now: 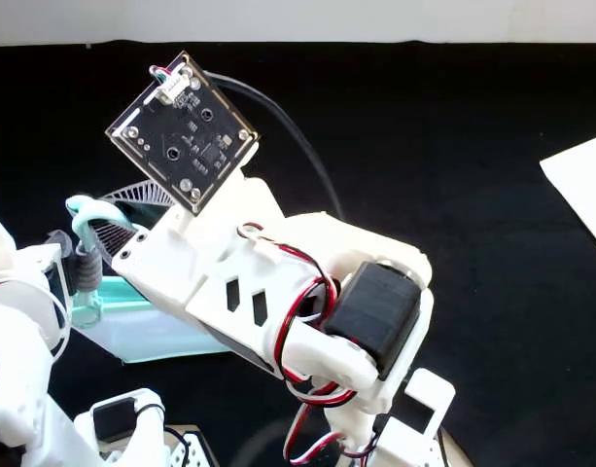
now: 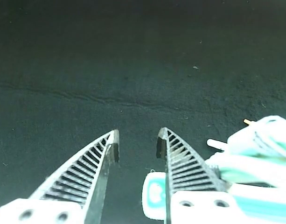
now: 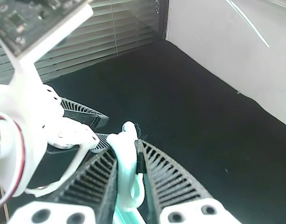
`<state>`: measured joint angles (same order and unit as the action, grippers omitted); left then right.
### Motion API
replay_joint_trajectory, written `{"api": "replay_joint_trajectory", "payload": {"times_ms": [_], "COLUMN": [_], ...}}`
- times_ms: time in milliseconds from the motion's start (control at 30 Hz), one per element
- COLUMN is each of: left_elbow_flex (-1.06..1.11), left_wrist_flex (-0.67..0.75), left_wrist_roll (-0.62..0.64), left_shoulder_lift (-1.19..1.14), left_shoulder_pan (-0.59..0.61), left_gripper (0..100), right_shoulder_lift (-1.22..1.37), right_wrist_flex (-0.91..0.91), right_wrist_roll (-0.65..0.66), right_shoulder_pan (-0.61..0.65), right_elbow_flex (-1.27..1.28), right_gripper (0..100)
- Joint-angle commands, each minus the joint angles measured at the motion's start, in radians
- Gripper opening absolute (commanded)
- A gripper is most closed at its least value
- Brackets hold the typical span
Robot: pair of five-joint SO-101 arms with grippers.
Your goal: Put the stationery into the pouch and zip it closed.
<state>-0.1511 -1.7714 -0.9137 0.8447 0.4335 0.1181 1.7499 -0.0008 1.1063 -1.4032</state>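
Right gripper (image 3: 126, 150), closest to the lens, is clamped on the pouch's teal loop (image 3: 129, 130), likely steadying the pouch (image 1: 147, 331) for zipping. Left gripper (image 2: 138, 142) hovers just beside the pouch, jaws apart and empty, probably positioned to take the zipper.

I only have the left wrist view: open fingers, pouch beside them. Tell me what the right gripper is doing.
Observer: The right gripper is shut on a mint loop of the pouch.
Operator: Now place my gripper against that loop.
Observer: The left gripper hangs open close beside the loop; whether they touch, I cannot tell.
Operator: Report anything else on the table.
Observer: A white sheet lies on the table at the high view's edge, far from the pouch.
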Motion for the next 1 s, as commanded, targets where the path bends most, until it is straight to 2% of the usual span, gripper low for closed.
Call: {"api": "replay_joint_trajectory", "payload": {"times_ms": [0, 200, 500, 733, 967], "left_elbow_flex": [-0.002, 0.018, 0.217, 0.262, 0.211], "left_wrist_flex": [-0.003, -0.005, -0.005, -0.005, -0.003], "left_wrist_roll": [-0.032, -0.044, -0.120, -0.143, -0.144], "left_shoulder_lift": [-0.007, 0.021, 0.225, 0.295, 0.294], "left_shoulder_pan": [0.038, 0.070, 0.076, 0.107, 0.114], "left_gripper": [15, 15, 15, 15, 15], "right_shoulder_lift": [-0.002, -0.002, -0.001, -0.001, -0.001], "right_wrist_flex": [0.007, 0.002, -0.005, -0.025, -0.041], "right_wrist_roll": [-0.008, -0.008, -0.006, -0.006, -0.008], "right_shoulder_pan": [0.002, 0.002, 0.002, -0.028, -0.073], "right_elbow_flex": [-0.025, -0.021, -0.021, -0.019, -0.019], "right_gripper": [0.6, 0.6, 0.6, 0.6, 0.6]}}
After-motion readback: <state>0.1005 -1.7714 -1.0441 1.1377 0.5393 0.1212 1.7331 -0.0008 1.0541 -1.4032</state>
